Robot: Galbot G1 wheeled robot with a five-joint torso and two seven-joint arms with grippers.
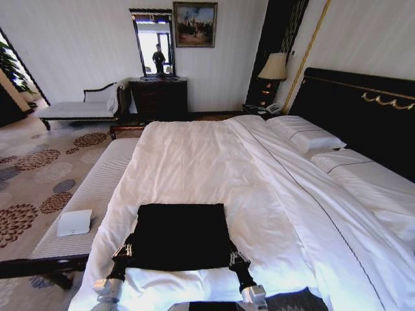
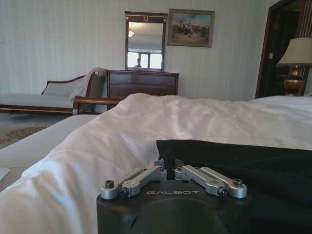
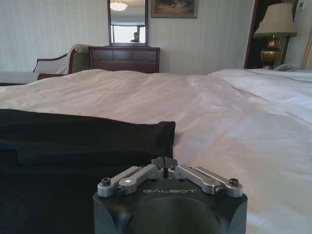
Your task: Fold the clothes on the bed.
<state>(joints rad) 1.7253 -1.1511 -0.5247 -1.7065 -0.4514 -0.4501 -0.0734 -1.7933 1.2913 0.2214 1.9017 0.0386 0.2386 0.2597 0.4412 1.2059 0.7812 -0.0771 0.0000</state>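
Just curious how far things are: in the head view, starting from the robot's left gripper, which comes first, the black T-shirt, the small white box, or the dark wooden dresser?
1. Black soft-fabric T-shirt: right at the left gripper, on the white bed.
2. Small white box: to the left, on the pale striped bench.
3. Dark wooden dresser: far off against the back wall.

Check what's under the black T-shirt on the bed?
The black T-shirt lies on the bed's white duvet. The left gripper and right gripper sit at its near corners. Anything beneath the cloth is covered.
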